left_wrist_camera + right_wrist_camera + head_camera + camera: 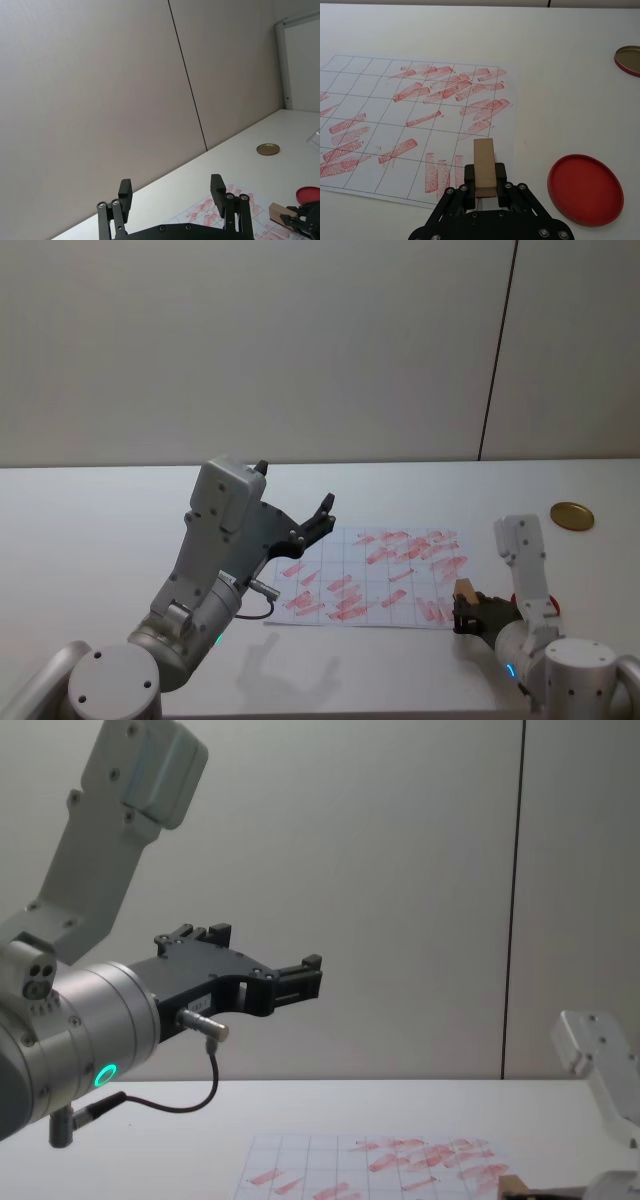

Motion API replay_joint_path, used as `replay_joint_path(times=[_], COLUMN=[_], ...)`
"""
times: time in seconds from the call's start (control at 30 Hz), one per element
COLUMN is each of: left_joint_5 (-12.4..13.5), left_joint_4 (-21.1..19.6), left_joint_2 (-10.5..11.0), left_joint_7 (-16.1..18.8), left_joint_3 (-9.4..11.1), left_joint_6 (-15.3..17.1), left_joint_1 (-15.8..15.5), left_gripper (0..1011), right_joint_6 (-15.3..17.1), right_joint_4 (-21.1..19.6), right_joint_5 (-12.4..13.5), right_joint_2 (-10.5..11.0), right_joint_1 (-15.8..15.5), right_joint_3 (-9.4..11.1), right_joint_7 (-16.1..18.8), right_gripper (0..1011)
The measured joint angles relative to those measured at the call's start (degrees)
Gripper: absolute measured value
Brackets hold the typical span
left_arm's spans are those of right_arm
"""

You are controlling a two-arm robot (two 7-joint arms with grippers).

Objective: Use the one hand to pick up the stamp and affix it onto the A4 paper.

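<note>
My right gripper (pixel 465 608), on the arm with the blue ring, is shut on the stamp (pixel 463 591), a small pale tan block. In the right wrist view the stamp (pixel 484 167) sticks out between the black fingers (pixel 470 175) and points at the near right part of the A4 paper (pixel 395 125). I cannot tell whether it touches the sheet. The A4 paper (pixel 380 575) is white with a grid and many red stamp marks. My left gripper (pixel 320 515) hangs open and raised over the sheet's left side, holding nothing.
A red round pad (pixel 585 189) lies on the table just right of the stamp. A brass-coloured disc (pixel 572 516) sits farther back on the right. A plain wall stands behind the white table (pixel 100 530).
</note>
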Motion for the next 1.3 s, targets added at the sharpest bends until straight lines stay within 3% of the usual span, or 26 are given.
replay_joint_path(times=[0.47,0.7,1.3], left_joint_5=[0.00,0.00,0.00], left_joint_4=[0.00,0.00,0.00], left_joint_2=[0.00,0.00,0.00], left_joint_7=[0.00,0.00,0.00], left_joint_3=[0.00,0.00,0.00], left_joint_6=[0.00,0.00,0.00], left_joint_1=[0.00,0.00,0.00], left_gripper=[993,993,993], right_joint_6=[1.00,1.22,1.46], right_joint_4=[0.47,-1.36,-16.44], right_joint_5=[0.01,-0.10,1.12], right_joint_2=[-0.25,-0.19,0.28], right_joint_1=[0.46,-0.03,-1.57], right_joint_3=[0.18,0.22,1.02], right_joint_7=[-0.08,-0.29,-2.26], right_gripper=[217,217,217])
